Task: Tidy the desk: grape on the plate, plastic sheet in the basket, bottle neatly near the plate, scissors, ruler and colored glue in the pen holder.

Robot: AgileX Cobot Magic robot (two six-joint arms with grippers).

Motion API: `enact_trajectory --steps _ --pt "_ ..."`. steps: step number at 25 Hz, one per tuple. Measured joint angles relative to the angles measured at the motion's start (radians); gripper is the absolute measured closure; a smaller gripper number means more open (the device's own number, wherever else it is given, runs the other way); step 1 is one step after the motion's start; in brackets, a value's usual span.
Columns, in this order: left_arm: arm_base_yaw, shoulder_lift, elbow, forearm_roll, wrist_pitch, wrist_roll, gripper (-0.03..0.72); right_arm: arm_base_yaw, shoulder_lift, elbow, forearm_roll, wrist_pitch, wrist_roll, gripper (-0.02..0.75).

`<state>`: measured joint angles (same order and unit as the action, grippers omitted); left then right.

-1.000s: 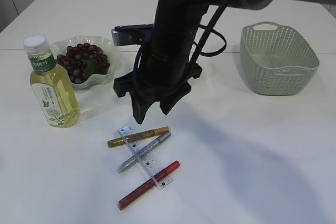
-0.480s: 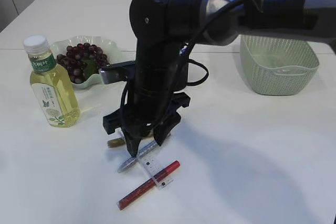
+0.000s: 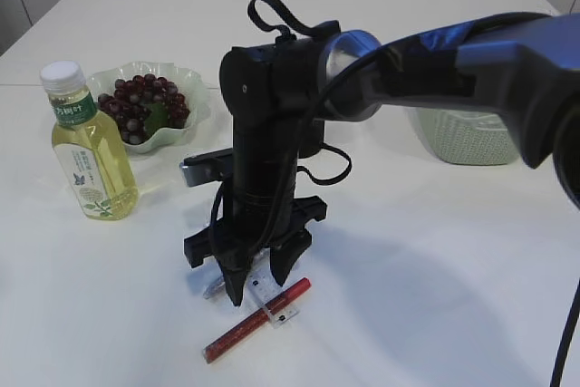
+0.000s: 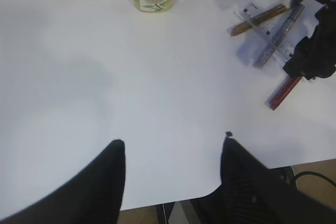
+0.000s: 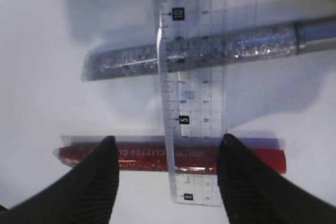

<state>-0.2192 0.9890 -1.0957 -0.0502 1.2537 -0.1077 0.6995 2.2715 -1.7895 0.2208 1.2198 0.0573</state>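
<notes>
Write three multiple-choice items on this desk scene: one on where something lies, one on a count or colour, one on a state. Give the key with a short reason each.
1. Where does the clear ruler lie?
A. across the glue pens
B. in the basket
C. on the plate

2. How many glitter glue pens show in the left wrist view?
A. one
B. three
C. five

3. How does the right gripper stand?
A. shut on the bottle
B. open, jaws either side of the ruler, above the red glue pen
C. shut on the ruler

Key: 1 A, the ruler crosses over the silver glue pen and the red glue pen. 2 B, gold glue pen, silver and red lie together. 3 B, the right wrist view shows both fingers apart with nothing between them but the ruler and red pen below.
</notes>
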Motion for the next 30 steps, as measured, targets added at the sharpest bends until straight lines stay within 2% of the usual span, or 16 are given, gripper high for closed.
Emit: enact_trajectory --steps 13,30 --pt "0.0 0.0 0.0 0.002 0.0 0.002 0.272 0.0 0.023 0.0 -0.049 -0.002 0.002 0.265" --pt "0.0 0.0 0.0 0.004 0.0 0.003 0.272 0.0 0.023 0.0 -0.057 -0.024 0.002 0.265"
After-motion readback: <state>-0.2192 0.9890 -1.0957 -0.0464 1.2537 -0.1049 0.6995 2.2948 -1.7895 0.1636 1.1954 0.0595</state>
